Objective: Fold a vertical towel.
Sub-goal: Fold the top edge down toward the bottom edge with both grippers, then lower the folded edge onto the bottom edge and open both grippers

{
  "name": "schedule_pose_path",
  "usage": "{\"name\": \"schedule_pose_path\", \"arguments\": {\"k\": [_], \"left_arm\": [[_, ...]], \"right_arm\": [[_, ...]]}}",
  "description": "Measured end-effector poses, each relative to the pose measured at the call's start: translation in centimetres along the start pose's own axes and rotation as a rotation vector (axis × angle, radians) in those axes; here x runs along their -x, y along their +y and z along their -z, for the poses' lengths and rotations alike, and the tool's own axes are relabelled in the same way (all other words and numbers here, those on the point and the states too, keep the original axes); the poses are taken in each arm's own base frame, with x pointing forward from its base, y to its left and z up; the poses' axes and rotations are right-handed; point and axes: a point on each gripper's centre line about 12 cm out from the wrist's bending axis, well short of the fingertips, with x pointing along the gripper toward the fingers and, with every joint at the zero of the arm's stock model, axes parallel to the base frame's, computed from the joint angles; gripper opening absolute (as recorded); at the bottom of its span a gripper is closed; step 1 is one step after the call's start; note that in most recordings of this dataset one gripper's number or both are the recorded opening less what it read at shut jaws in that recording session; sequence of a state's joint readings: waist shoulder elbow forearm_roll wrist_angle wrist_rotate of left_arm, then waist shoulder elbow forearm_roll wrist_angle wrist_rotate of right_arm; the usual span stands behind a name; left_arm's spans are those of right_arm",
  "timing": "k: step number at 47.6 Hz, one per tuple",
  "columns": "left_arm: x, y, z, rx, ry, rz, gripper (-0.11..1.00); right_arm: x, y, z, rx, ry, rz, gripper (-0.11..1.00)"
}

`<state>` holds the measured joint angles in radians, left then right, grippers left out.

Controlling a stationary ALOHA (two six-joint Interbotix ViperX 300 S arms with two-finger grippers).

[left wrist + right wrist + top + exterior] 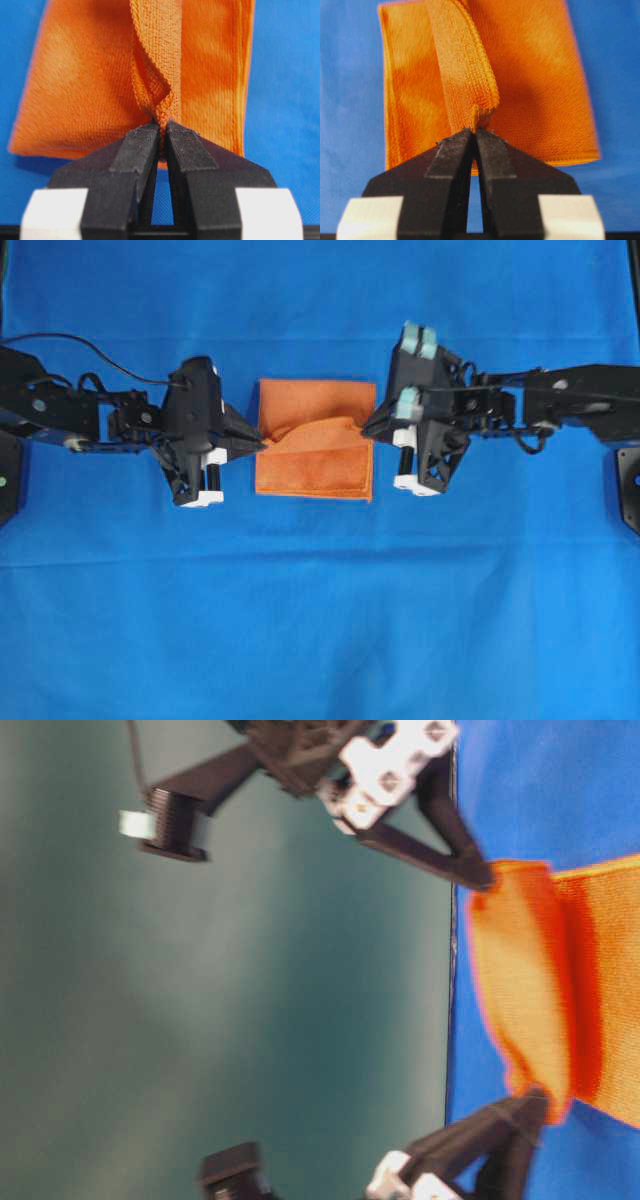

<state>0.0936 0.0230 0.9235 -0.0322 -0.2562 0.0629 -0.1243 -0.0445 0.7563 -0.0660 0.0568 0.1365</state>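
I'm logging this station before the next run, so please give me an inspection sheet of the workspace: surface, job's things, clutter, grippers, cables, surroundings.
Surface: blue cloth covers the table, lying smooth.
Job's things: orange towel at the centre, partly folded, with one edge lifted across its middle between the two grippers.
Clutter: nothing seen.
Grippers: left gripper is shut on the towel's hem; right gripper is shut on the hem at the opposite side.
Cables: black cable loops over the left arm; more black cable runs along the right arm. Neither touches the towel.
Surroundings: plain teal-green backdrop in the table-level view; nothing else seen.
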Motion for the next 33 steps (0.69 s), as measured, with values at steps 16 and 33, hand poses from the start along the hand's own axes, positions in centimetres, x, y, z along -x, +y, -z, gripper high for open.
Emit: {"name": "schedule_pose_path", "arguments": {"k": [16, 33], "left_arm": [[-0.9, -0.3, 0.6, 0.014, 0.011, 0.006, 0.03], [-1.1, -0.5, 0.4, 0.009, -0.022, 0.008, 0.04]], "right_arm": [[-2.1, 0.6, 1.4, -0.025, 0.025, -0.015, 0.04], [-2.2, 0.6, 1.5, -0.028, 0.028, -0.014, 0.07]]}}
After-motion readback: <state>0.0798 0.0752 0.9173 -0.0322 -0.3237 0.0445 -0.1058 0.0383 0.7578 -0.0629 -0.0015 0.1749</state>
